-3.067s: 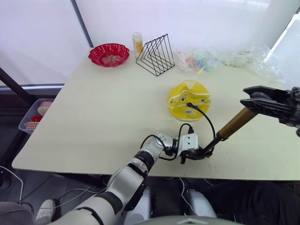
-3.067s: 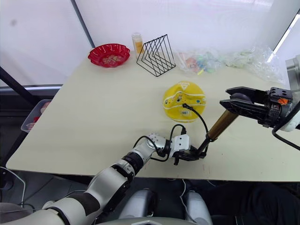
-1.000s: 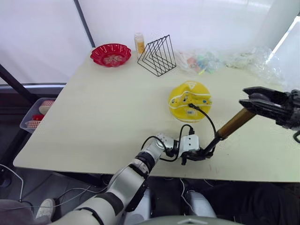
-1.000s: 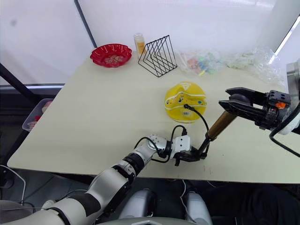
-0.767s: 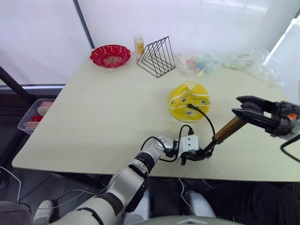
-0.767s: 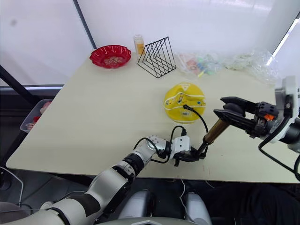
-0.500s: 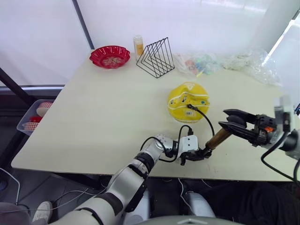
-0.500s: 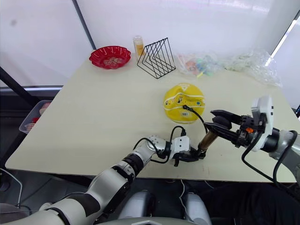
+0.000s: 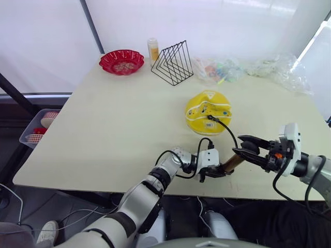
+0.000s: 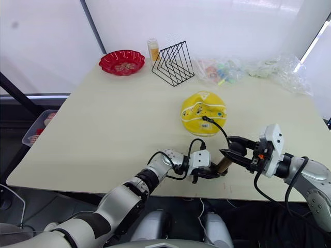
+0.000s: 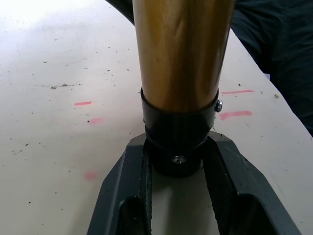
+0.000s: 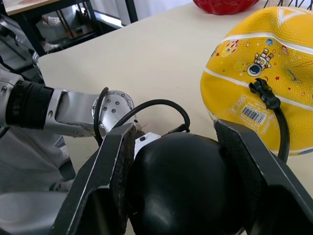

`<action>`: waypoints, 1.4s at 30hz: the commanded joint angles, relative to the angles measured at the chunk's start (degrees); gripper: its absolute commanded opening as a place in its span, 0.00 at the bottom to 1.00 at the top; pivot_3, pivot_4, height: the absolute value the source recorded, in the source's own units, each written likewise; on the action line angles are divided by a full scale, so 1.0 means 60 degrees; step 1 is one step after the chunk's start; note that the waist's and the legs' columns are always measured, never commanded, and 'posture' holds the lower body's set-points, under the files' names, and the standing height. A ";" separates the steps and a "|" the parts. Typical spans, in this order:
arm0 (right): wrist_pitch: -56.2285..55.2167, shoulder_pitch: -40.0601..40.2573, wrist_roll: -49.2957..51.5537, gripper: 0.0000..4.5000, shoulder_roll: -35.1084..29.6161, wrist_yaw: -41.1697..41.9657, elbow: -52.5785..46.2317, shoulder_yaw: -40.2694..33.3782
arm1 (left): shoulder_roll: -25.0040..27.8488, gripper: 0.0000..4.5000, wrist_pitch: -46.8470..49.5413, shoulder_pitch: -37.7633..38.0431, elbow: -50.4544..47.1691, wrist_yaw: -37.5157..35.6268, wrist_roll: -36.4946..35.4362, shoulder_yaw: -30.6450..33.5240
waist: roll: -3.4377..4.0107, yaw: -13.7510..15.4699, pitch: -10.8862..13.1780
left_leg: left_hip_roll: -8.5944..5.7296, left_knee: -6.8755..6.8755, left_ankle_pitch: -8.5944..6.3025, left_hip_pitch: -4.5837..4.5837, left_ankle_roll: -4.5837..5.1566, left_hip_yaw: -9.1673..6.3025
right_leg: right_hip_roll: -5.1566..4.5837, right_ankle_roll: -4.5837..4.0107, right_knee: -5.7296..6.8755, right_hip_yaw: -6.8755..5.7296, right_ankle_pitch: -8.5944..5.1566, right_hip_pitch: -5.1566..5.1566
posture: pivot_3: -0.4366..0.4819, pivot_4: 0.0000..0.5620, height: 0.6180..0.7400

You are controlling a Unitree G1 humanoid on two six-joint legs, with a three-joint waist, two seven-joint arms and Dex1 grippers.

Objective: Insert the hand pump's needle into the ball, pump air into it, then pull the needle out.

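Insertion is done: the needle [image 12: 264, 94] is seated in the ball [image 9: 209, 110]. Pumping is underway, the hand pump [image 9: 231, 163] clamped at its base by the left gripper [image 9: 213, 171], its handle by the right gripper [image 10: 234, 150]; extraction remains.

A pale beige table [image 9: 114, 124] carries a half-flat yellow ball [image 9: 209, 110] near its middle, with a red scalloped bowl [image 9: 121, 60], a small jar [image 9: 152, 49], a black wire rack [image 9: 172, 62] and crumpled clear plastic bags [image 9: 269, 67] along its far edge.
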 commanded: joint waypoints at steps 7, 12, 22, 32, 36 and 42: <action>0.1597 -0.0838 0.2773 0.46 -0.1426 -0.0377 -0.0599 -0.3031 | 0.0371 0.23 0.0493 0.0411 0.0726 -0.0173 0.0598 -0.0357 | 0.0041 0.0015 0.0028 | -0.0001 -0.0003 -0.0001 -0.0044 0.0008 -0.0002 | 0.0000 -0.0001 -0.0014 -0.0003 0.0001 -0.0022 | 0.48 0.27 0.97; 0.2522 -0.1637 0.4182 0.46 -0.2477 -0.0580 -0.0139 -0.4270 | 0.0378 0.23 0.0455 0.0393 0.0720 -0.0167 0.0609 -0.0371 | 0.0052 0.0018 0.0035 | -0.0004 0.0003 0.0000 -0.0073 0.0010 0.0001 | 0.0002 0.0000 -0.0014 -0.0029 0.0002 -0.0049 | 0.48 0.27 0.97; 0.3582 -0.2672 0.5088 0.46 -0.3600 -0.0676 0.0668 -0.4875 | 0.0343 0.23 0.0482 0.0354 0.0735 -0.0152 0.0566 -0.0370 | 0.0064 0.0020 0.0041 | -0.0007 0.0009 0.0001 -0.0094 0.0012 -0.0002 | 0.0003 0.0000 -0.0014 -0.0034 0.0003 -0.0061 | 0.48 0.27 0.97; 0.3521 -0.1923 0.4059 0.46 -0.2748 -0.0260 -0.0041 -0.3613 | 0.0355 0.23 0.0470 0.0377 0.0737 -0.0077 0.0545 -0.0350 | 0.0061 0.0027 0.0037 | -0.0007 0.0011 0.0001 -0.0104 0.0012 -0.0007 | 0.0009 0.0001 -0.0013 -0.0037 0.0004 -0.0068 | 0.48 0.27 0.97; 0.2837 -0.1378 0.3005 0.46 -0.1982 -0.0179 -0.0409 -0.2524 | 0.0355 0.23 0.0473 0.0373 0.0736 -0.0055 0.0541 -0.0345 | 0.0013 0.0004 -0.0001 | -0.0005 0.0015 0.0001 -0.0077 0.0012 -0.0008 | 0.0015 0.0002 -0.0008 -0.0035 0.0004 -0.0044 | 0.48 0.27 0.97; 0.2024 -0.0699 0.1644 0.46 -0.1161 0.0047 -0.0325 -0.0861 | 0.0329 0.23 0.0442 0.0362 0.0752 -0.0005 0.0519 -0.0323 | -0.0017 -0.0034 -0.0024 | 0.0007 0.0008 -0.0002 0.0029 0.0008 -0.0009 | 0.0018 0.0002 -0.0007 -0.0033 0.0002 0.0036 | 0.48 0.27 0.97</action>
